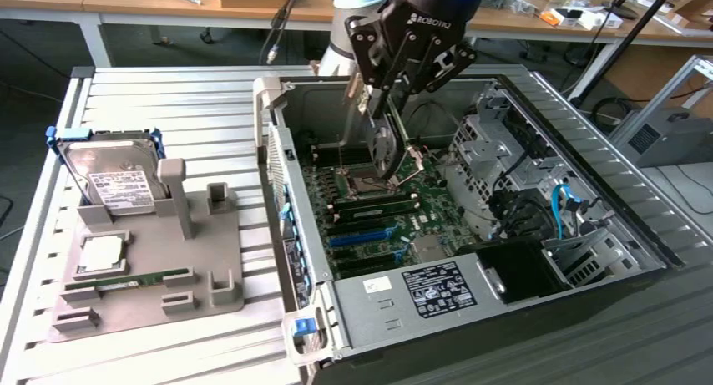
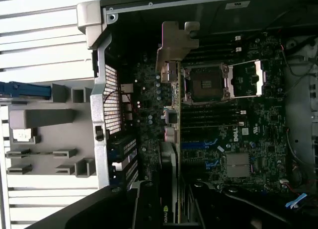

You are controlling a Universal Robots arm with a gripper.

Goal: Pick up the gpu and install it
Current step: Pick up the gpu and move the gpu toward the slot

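Above the open case (image 1: 446,293), our gripper (image 1: 386,91) holds the gpu (image 1: 386,147), its 2 fingers clamped on the card's upper part. The gpu hangs on edge inside the case, over the motherboard (image 1: 385,222) and near the CPU socket (image 1: 359,183). We cannot tell whether its lower end touches the board. Nearer the case's front, a blue slot and a black one with a blue latch lie bare on the motherboard.

From the wrist camera we see the gpu (image 2: 173,119) edge-on. It runs from between the fingers (image 2: 144,209) across the board to its silver bracket (image 2: 177,40) at the far end. The CPU socket (image 2: 206,85) sits just beside that edge.

At the exterior view's left, a gray holder (image 1: 156,260) rests on the white slatted table (image 1: 167,101). A hard drive (image 1: 112,180) stands upright in it, and a green memory stick (image 1: 134,279) stands on its long edge near its front.
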